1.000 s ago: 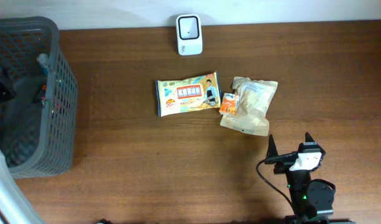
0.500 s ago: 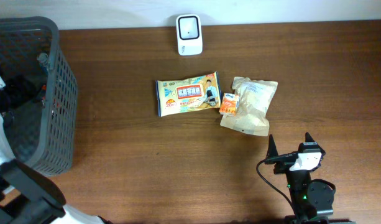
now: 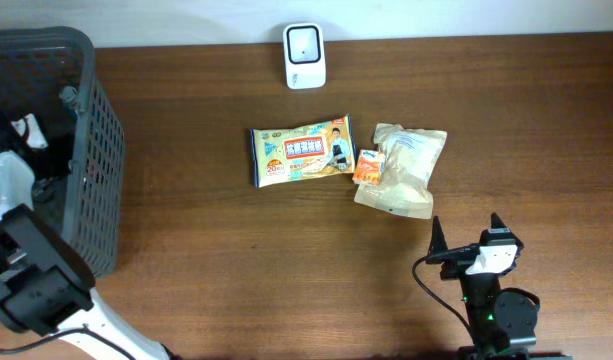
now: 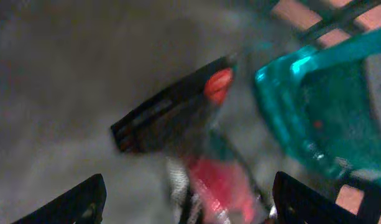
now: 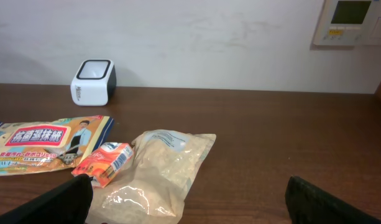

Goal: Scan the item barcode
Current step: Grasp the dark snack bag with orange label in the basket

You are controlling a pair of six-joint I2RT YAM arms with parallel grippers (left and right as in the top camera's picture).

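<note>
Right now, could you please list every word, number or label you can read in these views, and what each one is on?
"20", probably, in red on the flat yellow and blue plastic packet.
That packet's blue banner: characters too blurred to read.
Small orange carton: print too small.
White box-shaped scanner: label too small.
Beige wall panel: illegible.

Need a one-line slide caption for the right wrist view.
Right wrist view: white scanner by the wall; printed pack, small orange packet and pale bag on the brown table.

The table [image 3: 236,280] carries a scanner [image 3: 305,56], wipes pack [image 3: 301,152], sachet [image 3: 368,165], pouch [image 3: 406,172] and basket [image 3: 98,150].
</note>
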